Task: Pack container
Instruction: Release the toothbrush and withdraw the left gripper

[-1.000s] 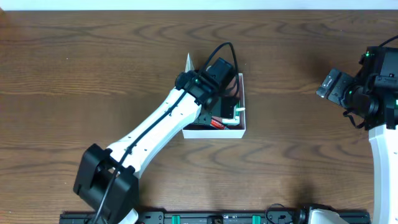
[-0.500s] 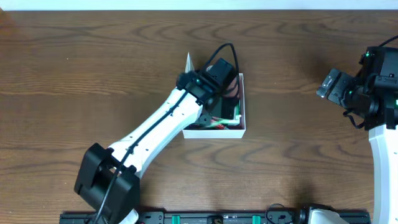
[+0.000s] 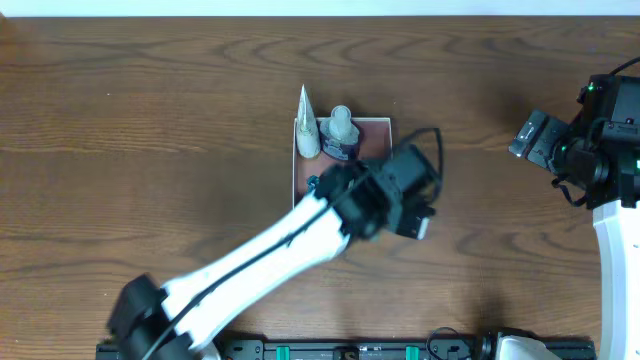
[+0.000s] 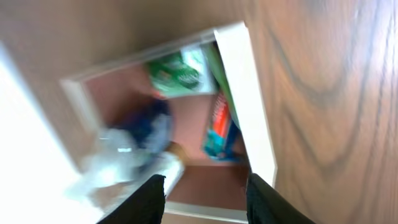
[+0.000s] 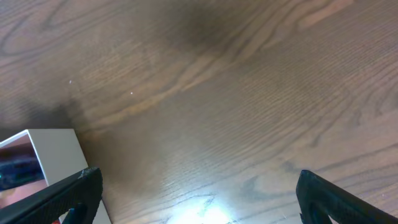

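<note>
Left gripper [image 4: 205, 198], jaws apart and empty, hovers over the container's [image 4: 245, 93] wall. Blur hides its clearance, so it may clip and shove the box. Right gripper [image 5: 205, 199] gapes empty.

White arms [image 3: 262, 255], black joints, black cables

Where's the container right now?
In the overhead view, the container sits near the middle of the table, its near part hidden under the left arm; a white tube and bottle show at its far left.

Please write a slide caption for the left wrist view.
Open, empty left gripper over the container; green-and-white carton inside, blurred.
</note>
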